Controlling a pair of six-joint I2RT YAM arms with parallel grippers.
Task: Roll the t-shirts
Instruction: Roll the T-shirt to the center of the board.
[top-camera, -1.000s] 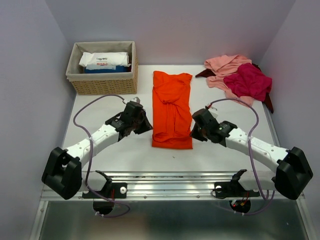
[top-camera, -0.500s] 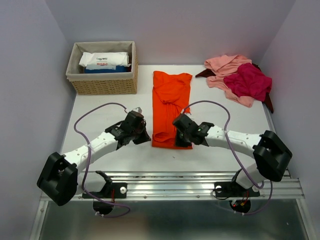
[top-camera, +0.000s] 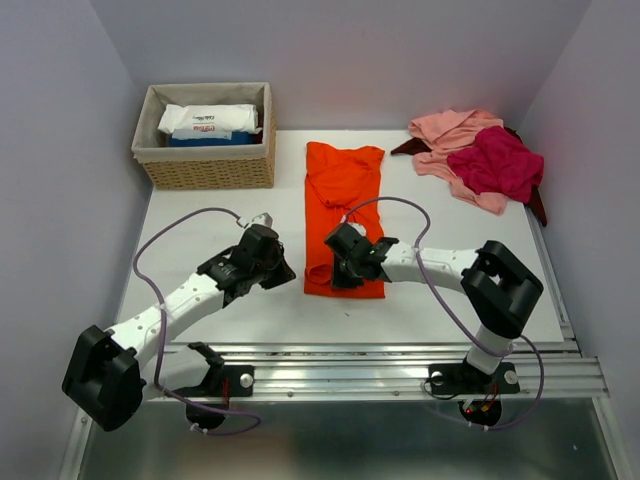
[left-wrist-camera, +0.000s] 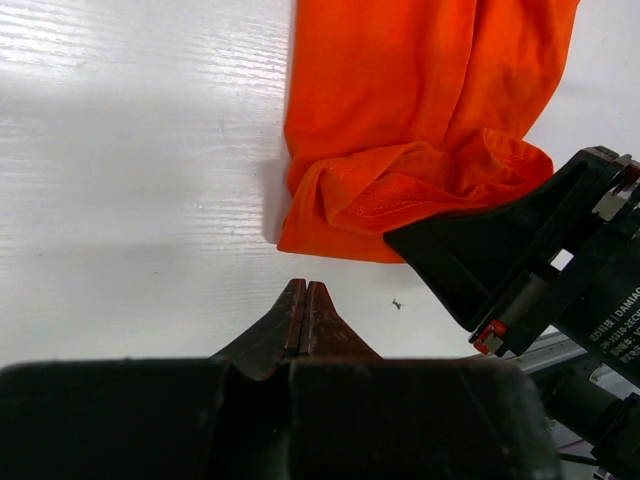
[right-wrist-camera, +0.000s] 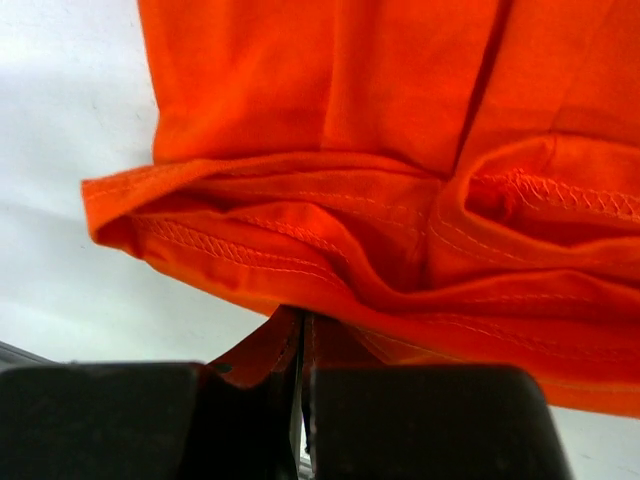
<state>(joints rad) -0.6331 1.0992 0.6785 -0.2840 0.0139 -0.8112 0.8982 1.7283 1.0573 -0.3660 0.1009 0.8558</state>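
One orange shirt (top-camera: 343, 205) mid-table (top-camera: 200, 230), folded strip, long axis near-to-far, hem nearest | left gripper (left-wrist-camera: 305, 295) pressed together on nothing, just left of hem corner | right gripper (right-wrist-camera: 300, 322) closed, seemingly pinching bunched hem | bare table both sides; basket (top-camera: 205, 165) far-left, shirt pile (top-camera: 480, 155) far-right

Lettering on the arm and in the basket
"DAMIA", cut off by the picture's edge, stands in white on the right arm's black motor housing (left-wrist-camera: 585, 315), with a smaller unreadable line beneath; the red print on the white packet (top-camera: 208, 120) in the wicker basket (top-camera: 205, 172) is illegible
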